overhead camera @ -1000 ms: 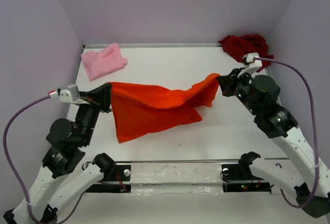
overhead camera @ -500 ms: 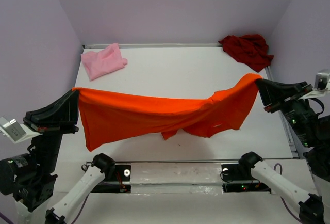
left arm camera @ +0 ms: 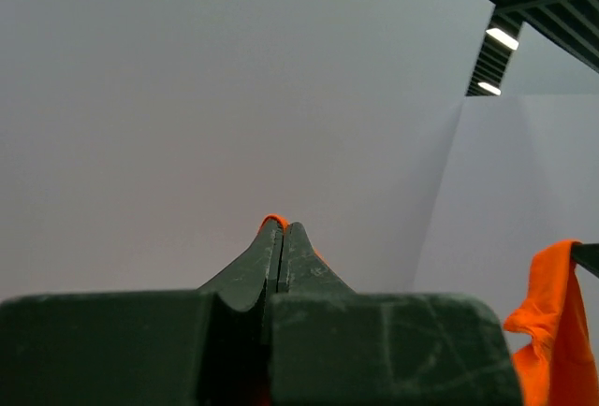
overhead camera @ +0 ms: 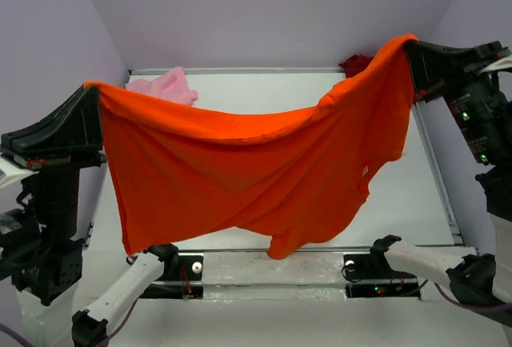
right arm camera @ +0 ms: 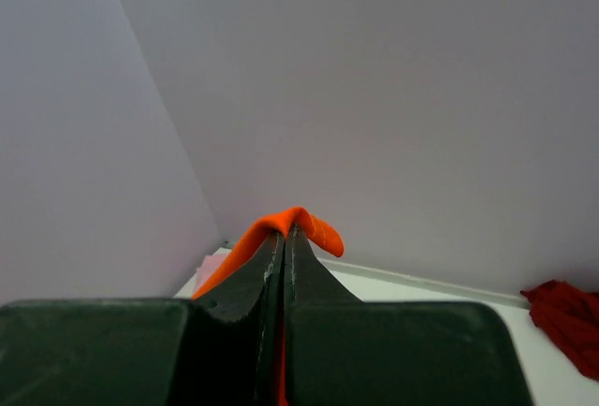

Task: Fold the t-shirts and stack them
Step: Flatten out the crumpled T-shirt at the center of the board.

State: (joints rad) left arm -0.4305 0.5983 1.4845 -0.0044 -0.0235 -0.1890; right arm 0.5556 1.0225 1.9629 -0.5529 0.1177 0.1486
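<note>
The left gripper (overhead camera: 93,89) is clamped shut on one top corner of the orange t-shirt (overhead camera: 240,179), just beside the left wall (overhead camera: 40,43). The pink t-shirt (overhead camera: 164,85) lies crumpled at the far left corner of the table (overhead camera: 416,195). The orange shirt hangs in the air between the arms as a limp sheet and sags in the middle: it looks light, soft and without stiffness, so the top corners seem the right holds, though so thin a pinch could slip. The dark red t-shirt (overhead camera: 356,64) peeks out at the far right corner. The right gripper (overhead camera: 409,43) pinches the other corner, close to the right wall (overhead camera: 492,3). Open room is the bare middle of the table, below the cloth
</note>
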